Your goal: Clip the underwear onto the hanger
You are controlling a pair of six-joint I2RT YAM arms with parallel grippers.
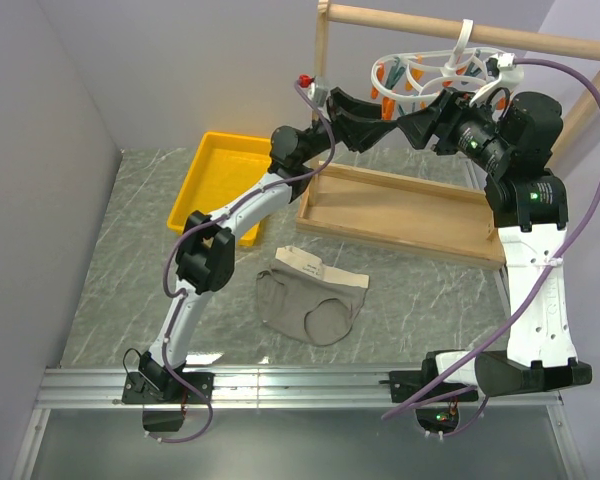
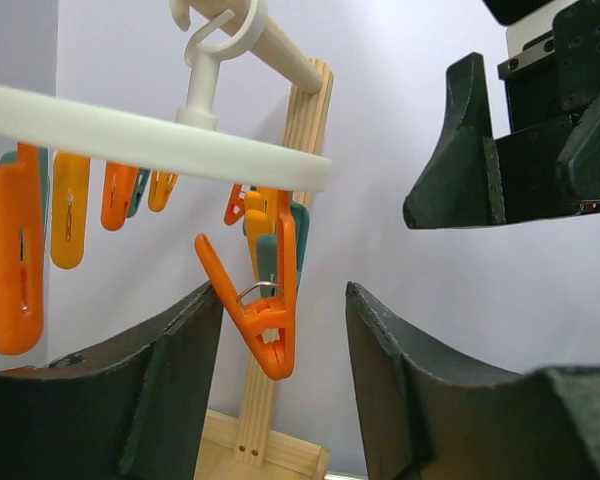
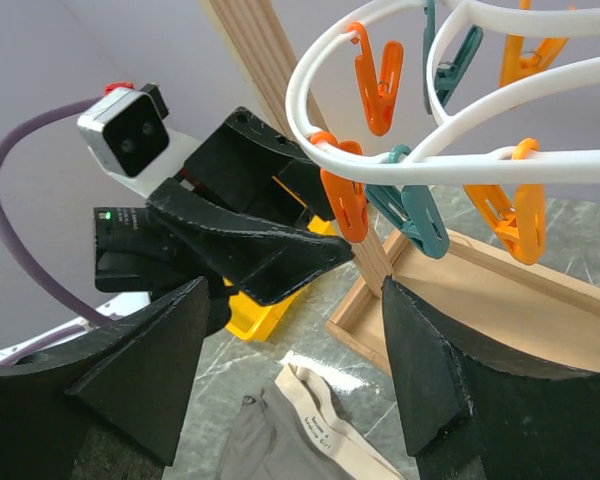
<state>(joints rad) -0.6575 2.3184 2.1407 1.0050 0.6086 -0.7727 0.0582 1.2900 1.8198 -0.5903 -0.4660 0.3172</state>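
The grey-taupe underwear lies flat on the table with its beige waistband at the far side; it also shows in the right wrist view. The white ring hanger hangs by its hook from the wooden rod, with orange and teal clothespins. My left gripper is raised under the ring and open. An orange clothespin hangs between its fingers, ungripped. My right gripper is open and empty, facing the left gripper just below the ring.
The wooden rack has an upright post, a top rod and a flat base tray on the table. A yellow bin stands at the back left. Walls close in at the left and back.
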